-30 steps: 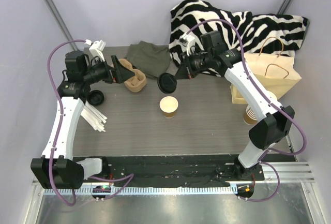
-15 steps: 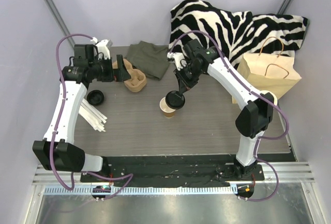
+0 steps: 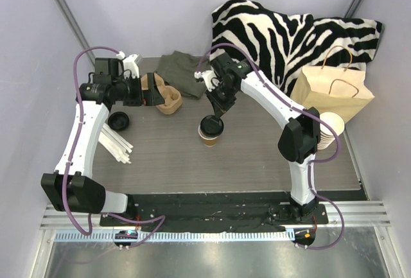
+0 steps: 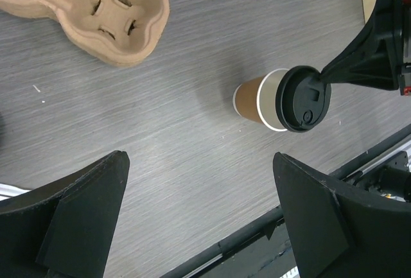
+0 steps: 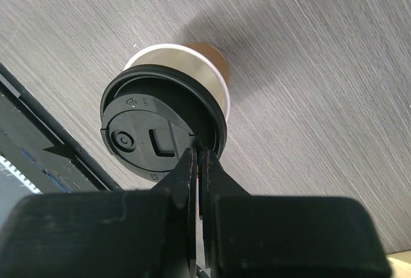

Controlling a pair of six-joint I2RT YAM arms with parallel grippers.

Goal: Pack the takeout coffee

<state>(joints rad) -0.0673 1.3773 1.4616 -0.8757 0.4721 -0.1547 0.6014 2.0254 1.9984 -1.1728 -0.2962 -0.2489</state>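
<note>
Mid-table, brown cup [image 4: 252, 99] under black lid [image 4: 302, 98]

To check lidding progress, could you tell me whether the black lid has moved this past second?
Yes. The black lid, in the right gripper, came nearer: from behind the unmoved cup to over its rim.

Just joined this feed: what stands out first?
The right gripper pinches the round black plastic lid by its edge, off-centre over the small brown kraft paper cup mid-table, white rim showing. The left gripper hangs open near the moulded pulp cup carrier at the back left. A zebra-print cloth fills the back right.
</note>
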